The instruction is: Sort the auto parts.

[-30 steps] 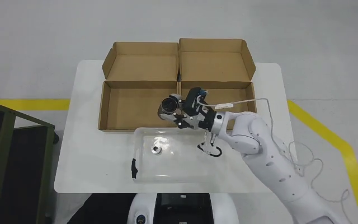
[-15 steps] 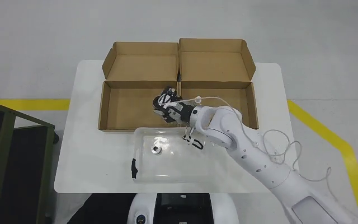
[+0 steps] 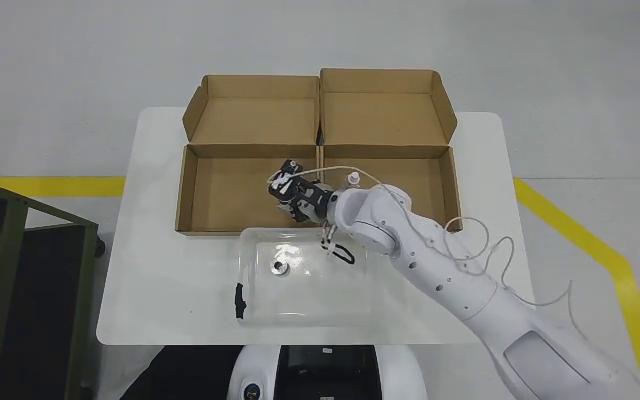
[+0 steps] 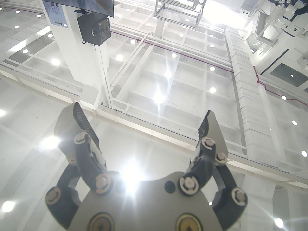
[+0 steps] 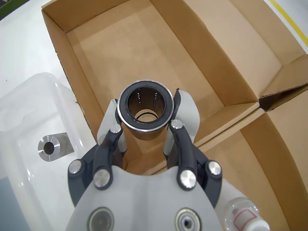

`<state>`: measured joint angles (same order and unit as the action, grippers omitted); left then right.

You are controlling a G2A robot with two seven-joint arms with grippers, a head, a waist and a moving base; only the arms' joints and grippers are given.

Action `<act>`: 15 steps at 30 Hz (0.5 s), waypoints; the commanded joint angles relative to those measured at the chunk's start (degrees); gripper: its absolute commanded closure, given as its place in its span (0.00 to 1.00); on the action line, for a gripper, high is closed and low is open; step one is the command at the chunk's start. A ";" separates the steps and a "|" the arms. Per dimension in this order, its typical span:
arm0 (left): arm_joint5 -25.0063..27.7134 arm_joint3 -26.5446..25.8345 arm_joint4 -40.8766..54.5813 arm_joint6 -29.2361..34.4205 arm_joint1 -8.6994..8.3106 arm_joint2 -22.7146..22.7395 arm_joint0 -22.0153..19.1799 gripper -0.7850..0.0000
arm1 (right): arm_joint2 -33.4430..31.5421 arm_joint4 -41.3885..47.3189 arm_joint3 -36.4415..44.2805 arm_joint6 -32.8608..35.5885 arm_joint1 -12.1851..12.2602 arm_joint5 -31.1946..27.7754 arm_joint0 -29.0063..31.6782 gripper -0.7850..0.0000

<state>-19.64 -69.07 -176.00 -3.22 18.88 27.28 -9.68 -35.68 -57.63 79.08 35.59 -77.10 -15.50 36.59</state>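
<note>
Gripper of the right arm [image 5: 146, 105], closed snugly around a metal sleeve [image 5: 144, 131], has swung left and now hangs over the near right corner of the left cardboard box [image 5: 134, 56] (just beyond the clear tray [image 5: 28, 92]), so release looks next.

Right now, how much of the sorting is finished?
One item is sorted so far: the left box looks bare and the right box holds a bottle. In hand: the right gripper holds a bearing above the left box. Left to do: drop it, then move the silver sleeve from the clear tray.
</note>
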 commanded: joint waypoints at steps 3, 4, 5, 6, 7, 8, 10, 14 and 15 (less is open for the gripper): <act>0.00 0.00 0.00 0.00 0.00 0.00 0.00 0.00 | 0.55 0.59 -1.81 1.18 -0.77 -1.03 -0.84 1.00; 0.00 0.00 0.00 0.00 0.00 0.00 0.00 0.00 | 0.64 0.82 -2.20 1.38 -0.95 -1.26 -0.95 1.00; 0.00 0.00 0.00 0.00 0.00 0.00 0.00 0.00 | 0.70 0.96 -2.67 1.53 -1.11 -1.42 -1.06 1.00; 0.00 0.00 0.00 0.00 0.00 0.00 0.00 0.00 | 0.75 1.15 -3.10 1.50 -1.28 -1.66 -1.17 0.95; 0.00 0.00 0.00 0.00 0.00 0.00 0.00 0.00 | 0.78 1.37 -3.57 1.42 -1.45 -1.90 -1.26 0.93; 0.00 0.00 0.00 0.00 0.00 0.00 0.00 0.00 | 0.84 1.40 -4.03 1.45 -1.60 -2.15 -1.39 0.91; 0.00 0.00 0.00 0.00 0.00 0.00 0.00 0.00 | 0.82 1.75 -4.95 1.33 -1.89 -2.52 -1.54 0.82; 0.00 0.00 0.00 0.00 0.00 0.00 0.00 0.00 | 0.76 2.17 -6.48 0.91 -2.40 -3.35 -1.75 0.64; 0.00 0.00 0.00 0.00 0.00 0.00 0.00 0.00 | 0.72 2.20 -6.78 0.87 -2.50 -3.52 -1.76 0.62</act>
<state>-19.64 -69.07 -176.00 -3.22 18.88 27.28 -9.68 -34.92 -55.48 72.62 36.50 -79.50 -18.87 34.84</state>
